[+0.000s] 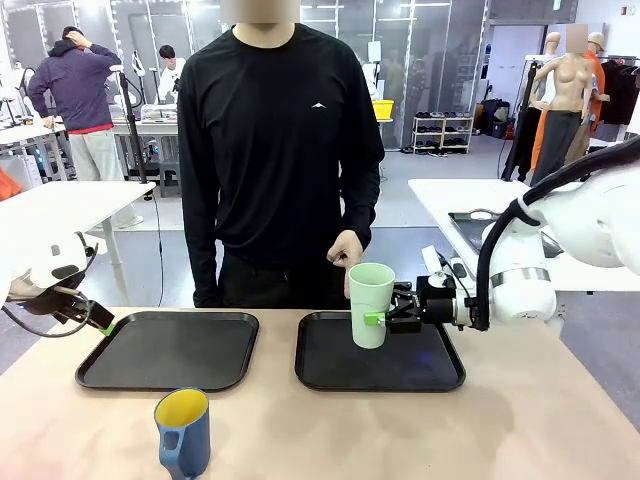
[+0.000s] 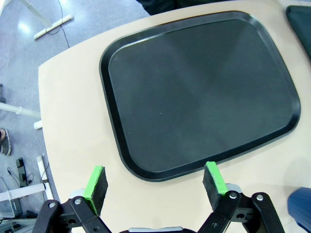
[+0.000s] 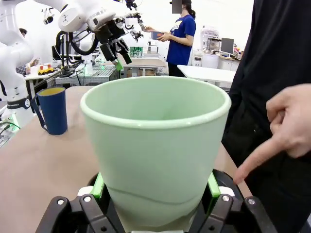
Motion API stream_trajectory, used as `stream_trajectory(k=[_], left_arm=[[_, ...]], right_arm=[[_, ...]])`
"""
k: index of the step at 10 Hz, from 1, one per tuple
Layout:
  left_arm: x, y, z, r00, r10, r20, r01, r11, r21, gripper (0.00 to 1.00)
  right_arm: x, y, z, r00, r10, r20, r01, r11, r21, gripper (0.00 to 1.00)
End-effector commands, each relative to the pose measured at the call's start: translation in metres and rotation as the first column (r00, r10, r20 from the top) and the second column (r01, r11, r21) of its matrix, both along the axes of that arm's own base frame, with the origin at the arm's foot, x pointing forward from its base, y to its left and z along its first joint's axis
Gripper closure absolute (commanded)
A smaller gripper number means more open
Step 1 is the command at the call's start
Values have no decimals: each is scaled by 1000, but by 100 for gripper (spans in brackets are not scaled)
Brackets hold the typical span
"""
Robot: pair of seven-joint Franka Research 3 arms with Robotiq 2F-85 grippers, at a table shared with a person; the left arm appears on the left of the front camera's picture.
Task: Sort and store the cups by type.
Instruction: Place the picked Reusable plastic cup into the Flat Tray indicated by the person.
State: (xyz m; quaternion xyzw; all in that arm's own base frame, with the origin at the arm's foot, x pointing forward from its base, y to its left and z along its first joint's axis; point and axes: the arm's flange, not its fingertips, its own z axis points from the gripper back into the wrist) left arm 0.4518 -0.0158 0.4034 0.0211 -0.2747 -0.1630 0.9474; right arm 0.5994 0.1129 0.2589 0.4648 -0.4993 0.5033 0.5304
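Note:
A tall pale mint-green tumbler [image 1: 370,300] is upright over the right black tray [image 1: 430,375], with my right gripper [image 1: 378,320] shut on its lower body. Whether its base touches the tray I cannot tell. In the right wrist view the tumbler [image 3: 155,141] sits between the green pads [image 3: 99,187] of that gripper [image 3: 155,188]. The dark blue mug [image 1: 183,432] with a yellow inside stands on the table near the front edge; it is also the blue mug [image 3: 52,109] at the left there. My left gripper [image 1: 95,318] hangs open by the left tray [image 1: 168,348], and its view shows the gripper [image 2: 154,180] with nothing between its fingers.
A person in black stands at the far side, one hand [image 1: 345,250] just behind the tumbler; that hand [image 3: 277,131] points a finger down beside the cup. A corner of the blue mug [image 2: 300,213] shows past the left tray [image 2: 199,87]. Bare table lies in front of the right tray.

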Motion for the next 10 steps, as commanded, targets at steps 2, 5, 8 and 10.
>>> stream_trajectory(k=[2,5,8,10], left_arm=[[1,2,0,1000,-5,2,5,1000,7,0],[1,2,0,1000,-5,2,5,1000,7,0],[1,2,0,1000,-5,2,5,1000,7,0],[1,2,0,1000,-5,2,5,1000,7,0]], right_arm=[[18,-1,-23,999,-21,40,20,1000,16,14],[26,-5,-42,999,-27,39,26,1000,16,14],[28,-8,-50,999,-41,34,41,999,12,14],[27,-10,-49,998,-49,26,48,999,18,0]])
